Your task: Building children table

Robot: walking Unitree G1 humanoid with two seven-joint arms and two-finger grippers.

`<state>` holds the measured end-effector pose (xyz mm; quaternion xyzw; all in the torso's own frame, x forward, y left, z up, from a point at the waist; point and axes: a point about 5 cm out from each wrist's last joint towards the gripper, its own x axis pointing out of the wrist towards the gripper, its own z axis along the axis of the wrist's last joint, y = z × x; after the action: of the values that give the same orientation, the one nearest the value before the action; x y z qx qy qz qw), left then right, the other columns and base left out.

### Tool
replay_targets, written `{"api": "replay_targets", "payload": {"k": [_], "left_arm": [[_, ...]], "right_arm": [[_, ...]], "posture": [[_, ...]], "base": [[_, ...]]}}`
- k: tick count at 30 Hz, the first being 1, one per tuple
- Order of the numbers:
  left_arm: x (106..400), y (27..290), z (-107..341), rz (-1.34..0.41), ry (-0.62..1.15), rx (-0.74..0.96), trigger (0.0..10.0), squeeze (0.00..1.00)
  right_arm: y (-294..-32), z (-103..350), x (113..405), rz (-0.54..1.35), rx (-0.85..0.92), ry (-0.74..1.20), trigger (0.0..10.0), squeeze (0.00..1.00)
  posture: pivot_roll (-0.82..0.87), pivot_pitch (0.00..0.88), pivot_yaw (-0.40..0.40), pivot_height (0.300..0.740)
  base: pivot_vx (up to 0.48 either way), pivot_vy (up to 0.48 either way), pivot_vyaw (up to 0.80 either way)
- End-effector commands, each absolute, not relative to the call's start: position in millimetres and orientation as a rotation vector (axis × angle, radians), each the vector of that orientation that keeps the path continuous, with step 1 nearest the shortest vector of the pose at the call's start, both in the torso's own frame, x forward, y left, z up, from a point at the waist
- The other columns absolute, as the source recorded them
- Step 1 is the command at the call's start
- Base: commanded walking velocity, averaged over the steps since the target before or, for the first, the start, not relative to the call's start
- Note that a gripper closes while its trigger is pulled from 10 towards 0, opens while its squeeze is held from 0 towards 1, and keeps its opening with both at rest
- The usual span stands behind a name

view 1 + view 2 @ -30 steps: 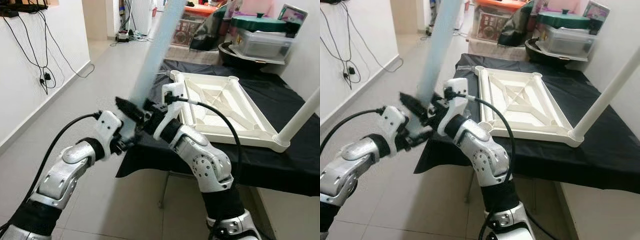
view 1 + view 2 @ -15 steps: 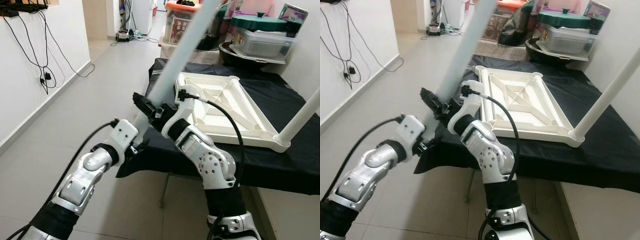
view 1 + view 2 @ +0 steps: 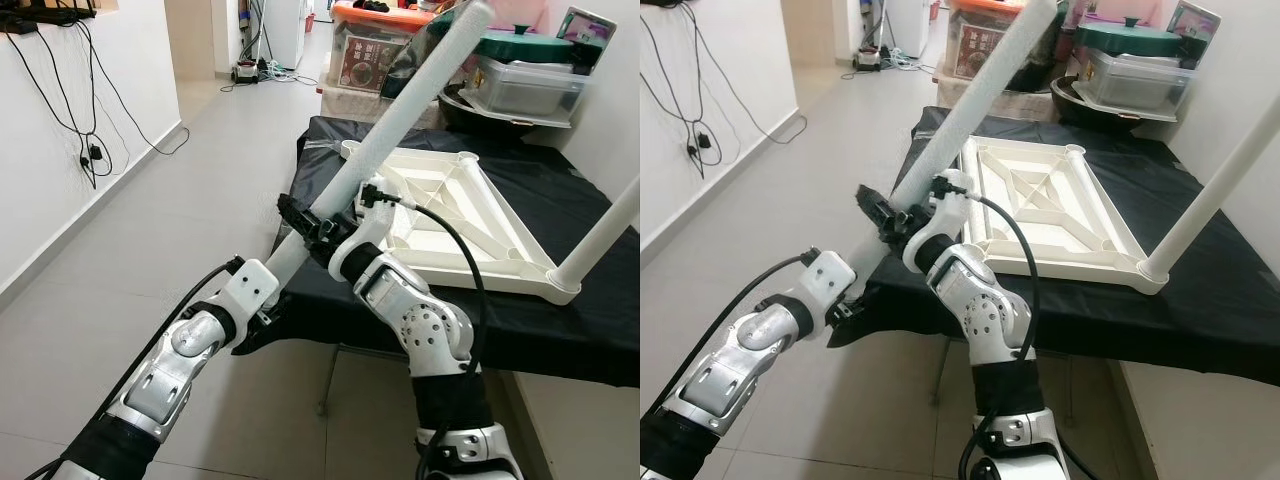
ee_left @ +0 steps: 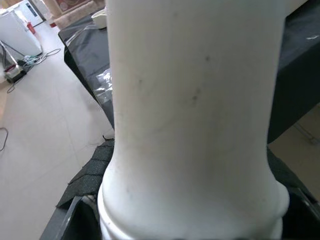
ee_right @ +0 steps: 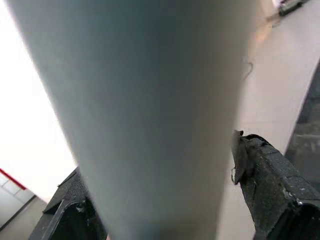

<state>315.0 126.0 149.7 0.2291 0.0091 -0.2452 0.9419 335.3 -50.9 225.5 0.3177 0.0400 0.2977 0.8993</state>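
— That long white table leg (image 3: 400, 120) has swung a good way in the last second. It was standing almost straight up over the floor; now it leans across, its top end out over the near corner of the upturned tabletop (image 3: 455, 215).

— Both arms on it?

— Yes. The left gripper (image 3: 262, 296) has the lower end, jaws closed around the tube near its collar; the left wrist view is nearly all white plastic. The right gripper (image 3: 318, 225) clamps it higher up, black fingers (image 5: 270, 180) either side of the tube.

— So it's headed for a socket?

— I'd guess the empty corner socket (image 3: 350, 148) nearest the robot. One leg (image 3: 600, 240) is already planted at the near right corner, rising out of frame. The tabletop lies underside up on the black-draped surface (image 3: 560, 330).

— Is the bottom end lined up?

— Can't tell. The lower tip is buried behind the left wrist, and the leg hides part of that corner. It looks apart from the socket, low and off the edge.
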Motion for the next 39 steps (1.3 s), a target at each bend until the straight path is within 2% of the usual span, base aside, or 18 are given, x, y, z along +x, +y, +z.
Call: {"api": "replay_targets", "payload": {"k": [1,2,3,4,5,25,26,27,28,29,34,35,36,39], "left_arm": [[315.5,122.4,150.9,-0.498,0.015,0.468,10.0,0.0],[314.8,120.4,150.7,-0.511,0.012,0.469,10.0,0.0],[314.1,118.7,150.6,-0.522,0.012,0.474,10.0,0.0],[314.1,118.7,150.6,-0.522,0.012,0.474,10.0,0.0],[313.5,117.6,150.6,-0.53,0.01,0.477,10.0,0.0],[311.8,108.4,145.7,-0.547,0.017,0.474,10.0,0.0],[311.9,108.4,145.7,-0.547,0.017,0.474,10.0,0.0],[312.0,108.2,145.7,-0.551,0.016,0.475,10.0,0.0],[312.0,107.9,145.8,-0.553,0.015,0.476,10.0,0.0],[312.1,107.8,145.9,-0.556,0.014,0.478,10.0,0.0],[312.3,108.4,146.0,-0.562,0.014,0.485,10.0,0.0],[312.2,108.4,146.0,-0.563,0.013,0.486,10.0,0.0],[312.3,108.3,146.0,-0.564,0.013,0.488,10.0,0.0],[312.3,107.4,146.1,-0.566,0.012,0.488,10.0,0.0]], "right_arm": [[-26.3,232.2,329.9,0.667,0.73,0.088,10.0,0.0],[-25.2,231.2,328.8,0.668,0.723,0.086,7.2,0.0],[-24.7,230.3,328.0,0.665,0.712,0.082,0.6,0.0],[-24.7,230.3,328.0,0.665,0.712,0.082,0.6,0.0],[-24.4,229.6,327.5,0.661,0.705,0.078,0.0,0.0],[-24.0,227.4,327.9,0.602,0.75,0.065,0.0,0.0],[-23.5,227.1,328.1,0.601,0.751,0.069,1.5,0.0],[-23.1,226.8,328.5,0.597,0.746,0.074,10.0,0.0],[-23.3,227.1,328.9,0.594,0.752,0.072,10.0,0.0],[-23.5,227.8,329.3,0.591,0.763,0.068,10.0,1.0],[-22.6,229.7,330.1,0.595,0.747,0.063,10.0,1.0],[-22.0,230.0,330.2,0.596,0.741,0.064,10.0,0.79],[-21.5,230.1,330.4,0.596,0.736,0.064,10.0,0.0],[-19.3,231.1,330.4,0.599,0.732,0.061,10.0,0.0]], "posture": [[0.06,0.0,-0.095,0.74],[0.06,0.0,-0.093,0.74],[0.06,0.0,-0.093,0.74],[0.06,0.0,-0.093,0.74],[0.06,0.0,-0.091,0.74],[0.07,0.0,-0.084,0.74],[0.07,0.0,-0.082,0.74],[0.07,0.0,-0.081,0.74],[0.07,0.0,-0.081,0.74],[0.07,0.0,-0.079,0.74],[0.07,0.0,-0.078,0.74],[0.07,0.0,-0.078,0.74],[0.07,0.0,-0.078,0.74],[0.07,0.0,-0.078,0.74]], "base": [[0.0,0.0,0.0],[0.0,0.0,0.0],[0.0,0.0,0.0],[0.0,0.0,0.0],[0.0,0.0,0.0],[0.0,0.0,0.0],[0.0,0.0,0.0],[0.0,0.0,0.0],[0.0,0.0,0.0],[0.0,0.0,0.0],[0.0,0.0,0.0],[0.0,0.0,0.0],[0.0,0.0,0.0],[0.0,0.0,0.0]]}}
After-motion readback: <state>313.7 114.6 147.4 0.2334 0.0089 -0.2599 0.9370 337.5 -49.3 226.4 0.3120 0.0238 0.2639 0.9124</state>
